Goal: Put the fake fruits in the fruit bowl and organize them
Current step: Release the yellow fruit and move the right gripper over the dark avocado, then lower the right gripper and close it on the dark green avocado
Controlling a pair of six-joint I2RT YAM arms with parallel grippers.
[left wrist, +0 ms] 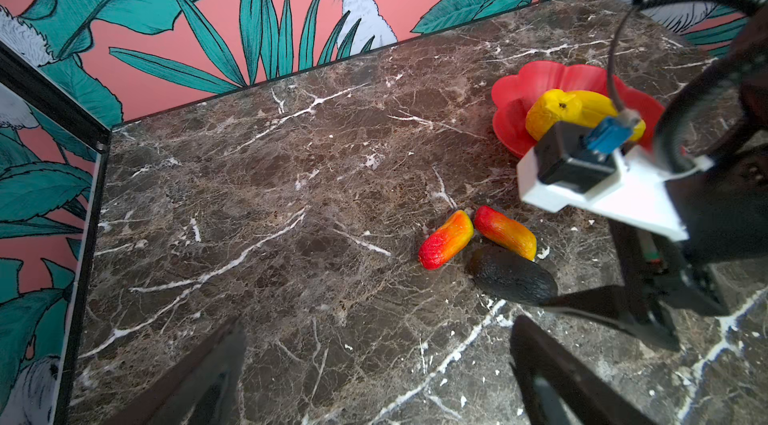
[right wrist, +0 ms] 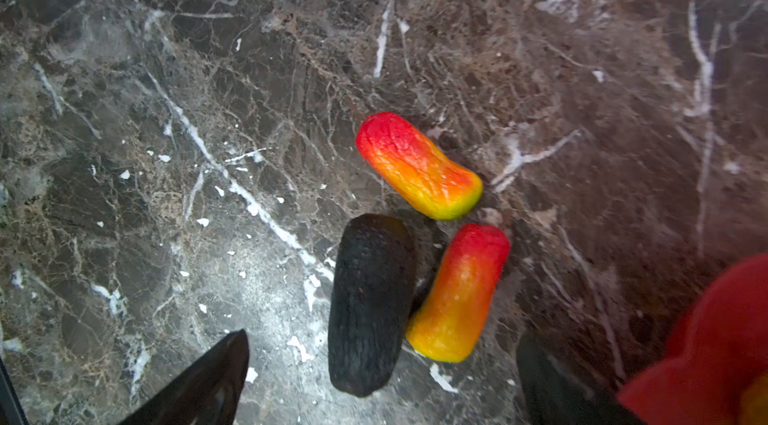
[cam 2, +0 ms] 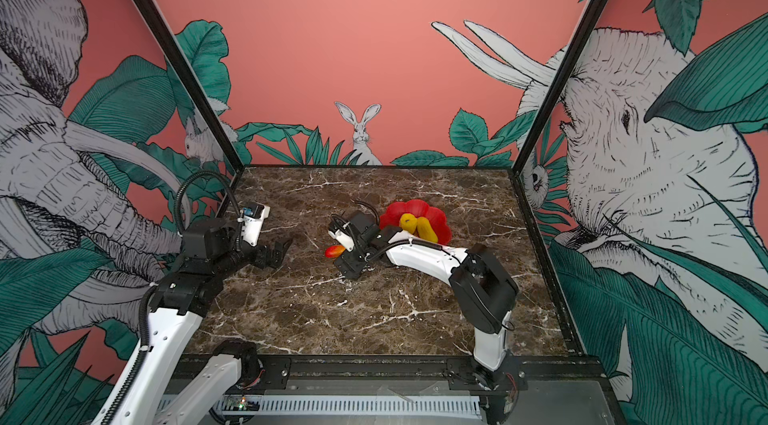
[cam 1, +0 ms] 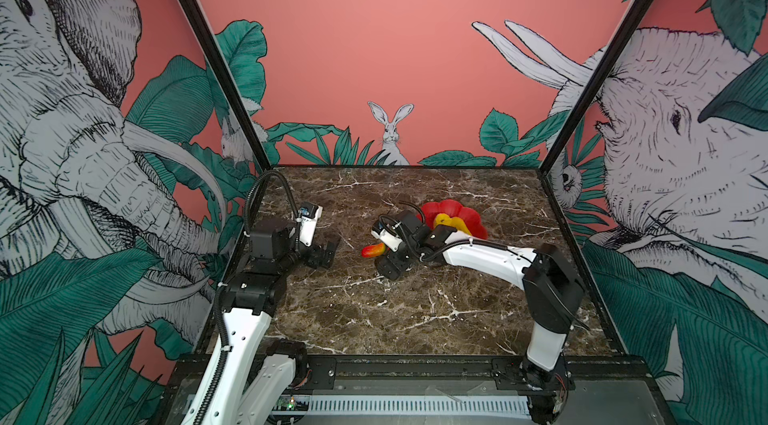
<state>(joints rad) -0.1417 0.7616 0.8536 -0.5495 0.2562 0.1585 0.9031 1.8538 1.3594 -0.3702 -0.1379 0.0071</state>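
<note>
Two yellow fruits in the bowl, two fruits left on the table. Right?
No: three are left on the table, not two. The left wrist view shows a red-orange fruit, a second red-orange fruit and a dark fruit. The two yellow fruits in the bowl are right.

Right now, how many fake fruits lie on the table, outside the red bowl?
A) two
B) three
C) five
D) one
B: in the left wrist view, one red-orange-yellow piece, a second red-orange-yellow piece and the dark oval lie on the marble table, while the yellow fruits sit in the red bowl.
</note>
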